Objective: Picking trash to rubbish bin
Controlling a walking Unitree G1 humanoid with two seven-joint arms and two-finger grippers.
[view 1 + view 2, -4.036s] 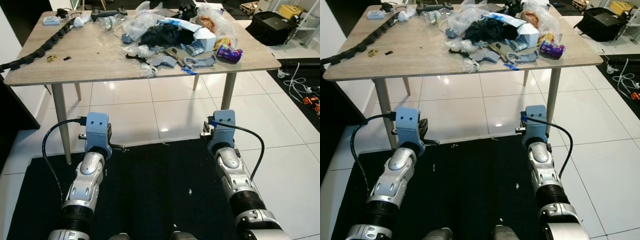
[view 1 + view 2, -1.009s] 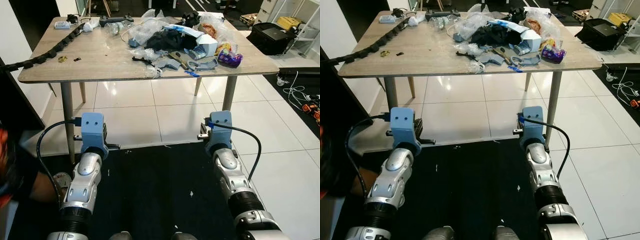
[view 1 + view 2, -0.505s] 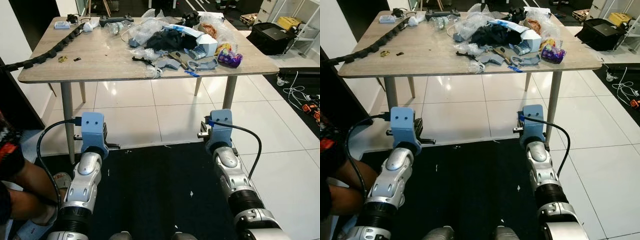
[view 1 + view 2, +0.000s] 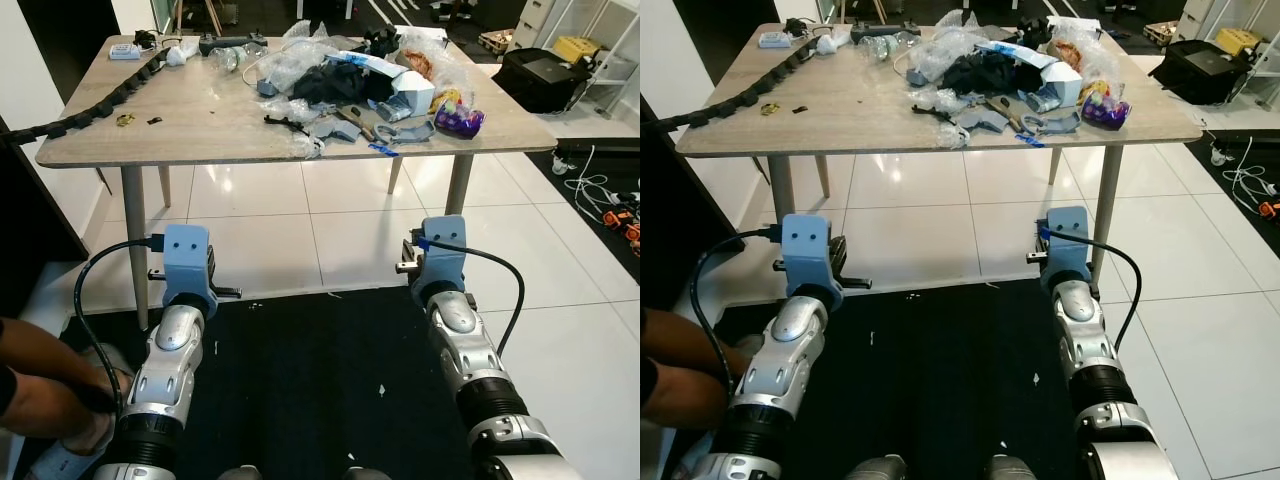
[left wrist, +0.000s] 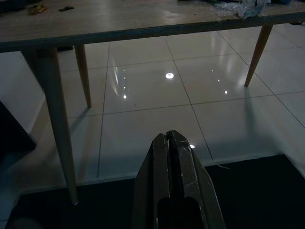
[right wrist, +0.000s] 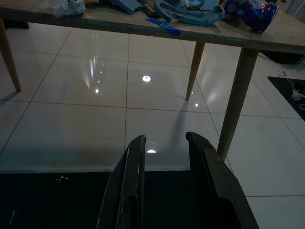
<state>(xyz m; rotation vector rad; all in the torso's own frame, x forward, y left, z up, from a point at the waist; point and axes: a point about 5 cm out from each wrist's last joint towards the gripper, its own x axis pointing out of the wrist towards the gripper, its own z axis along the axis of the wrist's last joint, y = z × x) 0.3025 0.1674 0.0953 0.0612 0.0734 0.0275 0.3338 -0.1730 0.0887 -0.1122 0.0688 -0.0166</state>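
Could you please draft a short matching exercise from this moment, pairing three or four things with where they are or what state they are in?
Things:
1. left hand
2. right hand
3. purple snack bag
4. black cable chain

States or places:
A. fingers open
B. table's left side
C. fingers shut
D. near the table's right edge

Pairs: 1-C, 2-A, 3-D, 4-B

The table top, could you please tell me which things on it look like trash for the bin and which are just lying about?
Likely trash:
clear plastic wrap
torn white and blue box
purple snack packet
blue plastic scraps

Lying about:
black cable chain
white adapter
black bag on the floor
a person's legs
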